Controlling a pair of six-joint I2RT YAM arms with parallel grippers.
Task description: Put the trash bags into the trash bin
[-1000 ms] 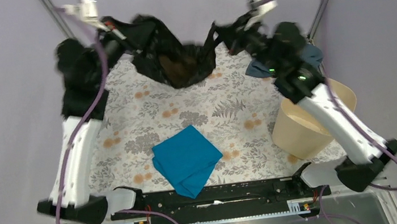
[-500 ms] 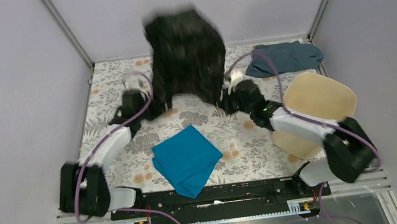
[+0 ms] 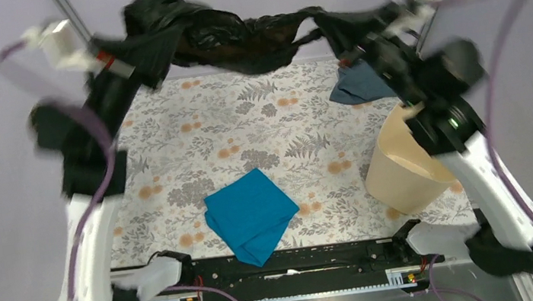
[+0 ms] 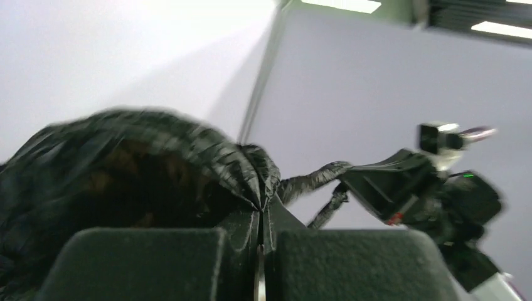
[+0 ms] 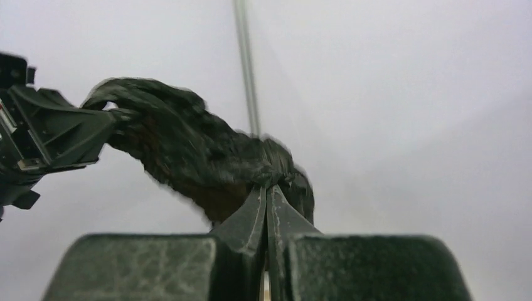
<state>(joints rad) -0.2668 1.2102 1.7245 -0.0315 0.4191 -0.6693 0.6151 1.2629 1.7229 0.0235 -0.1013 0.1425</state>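
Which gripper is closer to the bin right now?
Right. The right gripper holds one end of the bag up at the far right, above and beyond the bin. The left gripper holds the other end at the far left, much farther away.

Both arms raised high over far end of floral table (image 3: 192, 129). Black trash bag (image 3: 234, 35) hangs in air btwn L gripper (image 3: 148, 56) & R gripper (image 3: 340, 25), each clamped on one end. Film is bunched, bulkier twd left, sagging slightly mid-span. Beige trash bin (image 3: 404, 172) stands at right edge, top partly hidden by R arm. Bright blue cloth (image 3: 250, 214) lies folded near front centre. Grey-blue cloth (image 3: 359, 85) lies far right, just beyond the bin.
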